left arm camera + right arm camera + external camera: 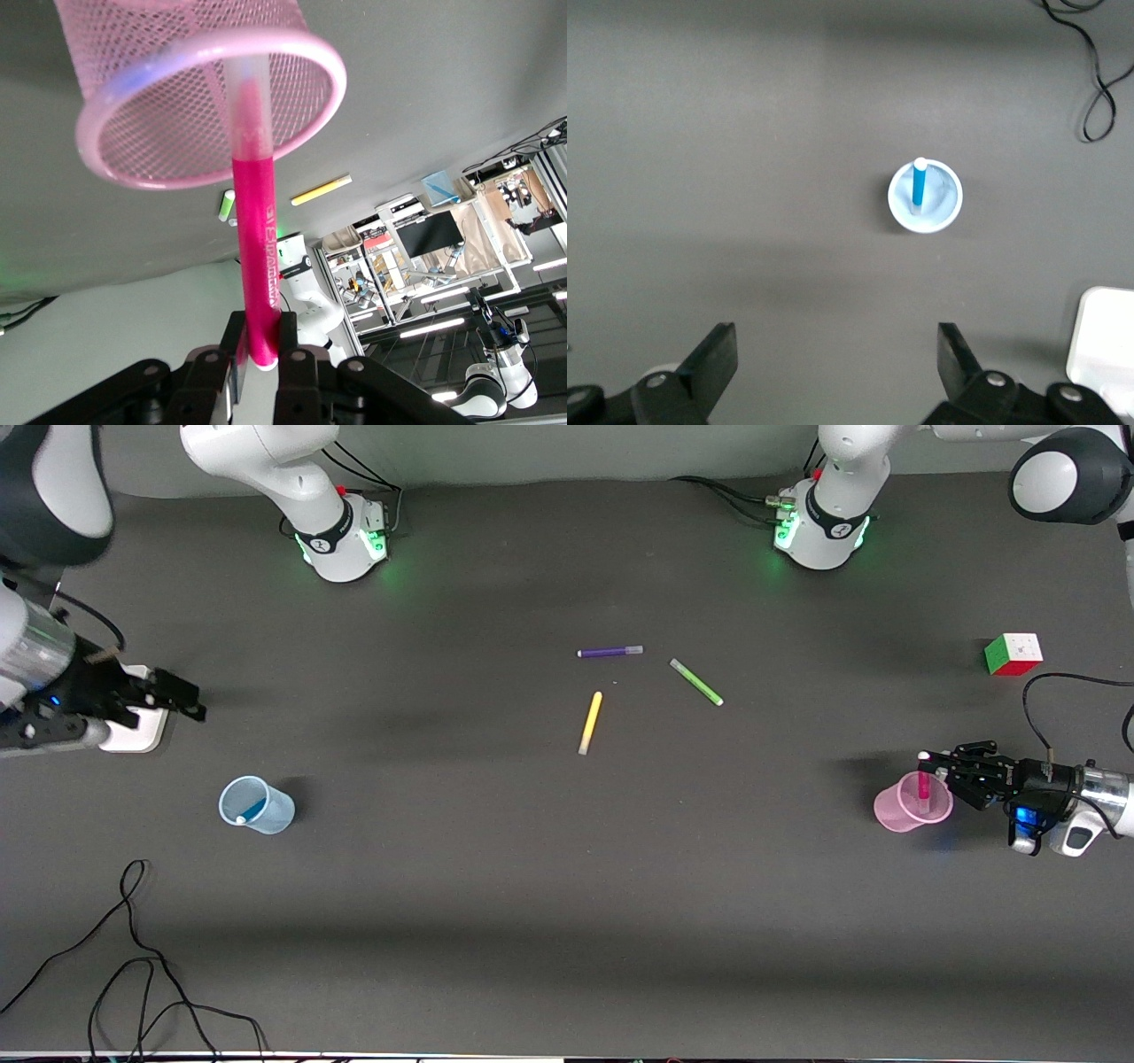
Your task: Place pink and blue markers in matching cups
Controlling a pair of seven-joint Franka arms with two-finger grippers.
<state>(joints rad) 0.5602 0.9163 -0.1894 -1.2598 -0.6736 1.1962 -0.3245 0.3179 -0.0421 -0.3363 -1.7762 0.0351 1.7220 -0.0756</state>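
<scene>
The pink mesh cup (897, 808) stands toward the left arm's end of the table. My left gripper (930, 767) is shut on the pink marker (923, 786), which stands upright with its pale cap end down inside the cup. In the left wrist view the marker (257, 239) runs from my left gripper (261, 343) into the pink cup (133, 168). The pale blue cup (270, 810) stands toward the right arm's end, with the blue marker (251, 811) leaning inside it. My right gripper (189, 700) is open and empty, up over the table beside the blue cup (946, 208), which holds the blue marker (919, 188).
A purple marker (609, 652), a green marker (696, 682) and a yellow marker (590, 723) lie mid-table. A Rubik's cube (1013, 654) sits toward the left arm's end. A white block (142, 731) lies under the right gripper. Black cables (133, 957) trail along the near edge.
</scene>
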